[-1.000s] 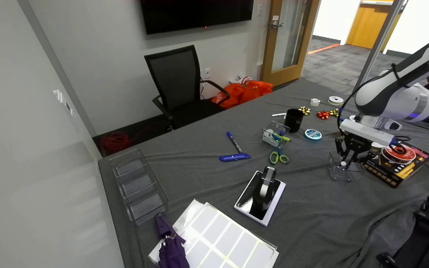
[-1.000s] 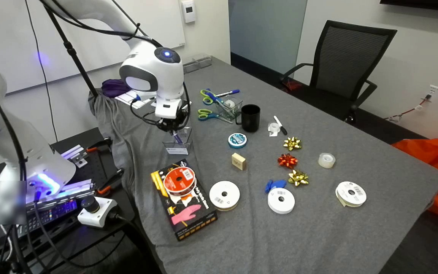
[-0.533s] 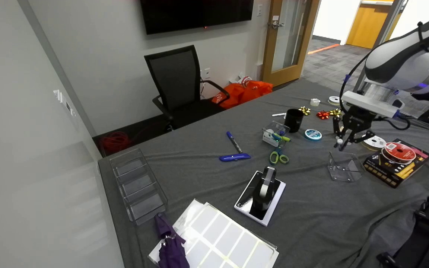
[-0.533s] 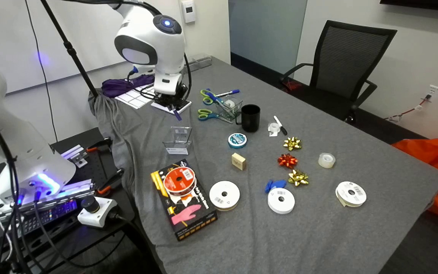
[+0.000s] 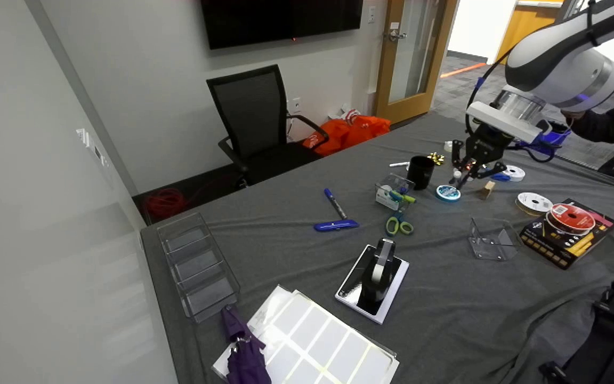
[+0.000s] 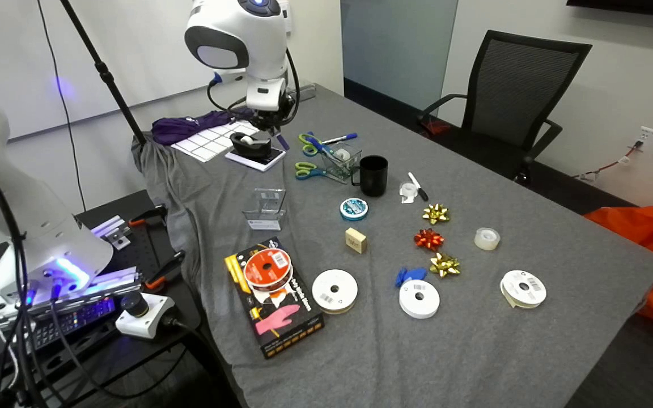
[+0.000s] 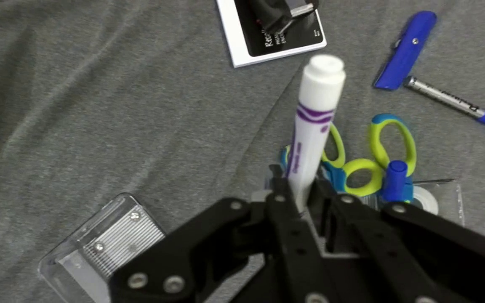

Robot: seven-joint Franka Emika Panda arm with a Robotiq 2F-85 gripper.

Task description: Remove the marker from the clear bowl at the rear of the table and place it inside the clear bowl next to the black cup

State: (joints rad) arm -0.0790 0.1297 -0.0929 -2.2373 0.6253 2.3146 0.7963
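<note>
My gripper (image 7: 299, 185) is shut on a white marker with a purple band (image 7: 316, 109). The marker also shows in both exterior views (image 5: 457, 174) (image 6: 280, 140), held above the table. The clear bowl beside the black cup (image 5: 405, 181) (image 6: 353, 164) holds a tape roll, scissors and a blue-capped marker; part of it shows in the wrist view (image 7: 453, 195). The black cup (image 5: 420, 172) (image 6: 373, 175) stands upright and is out of the wrist view. The other clear bowl (image 5: 485, 248) (image 6: 265, 215) stands empty and shows lower left in the wrist view (image 7: 78, 269).
Loose scissors (image 5: 400, 225) lie beside the bowl near the cup. A blue-and-white disc (image 5: 448, 193) (image 6: 354, 209) and a wooden block (image 6: 356, 240) lie close by. A tape dispenser (image 5: 377, 274) stands on a white box. A black box (image 6: 275, 306) with red spools lies near the table edge.
My gripper has lifted the marker out of the now empty clear bowl. It has moved up, then left in an exterior view and slightly right in an exterior view. The table objects have not moved.
</note>
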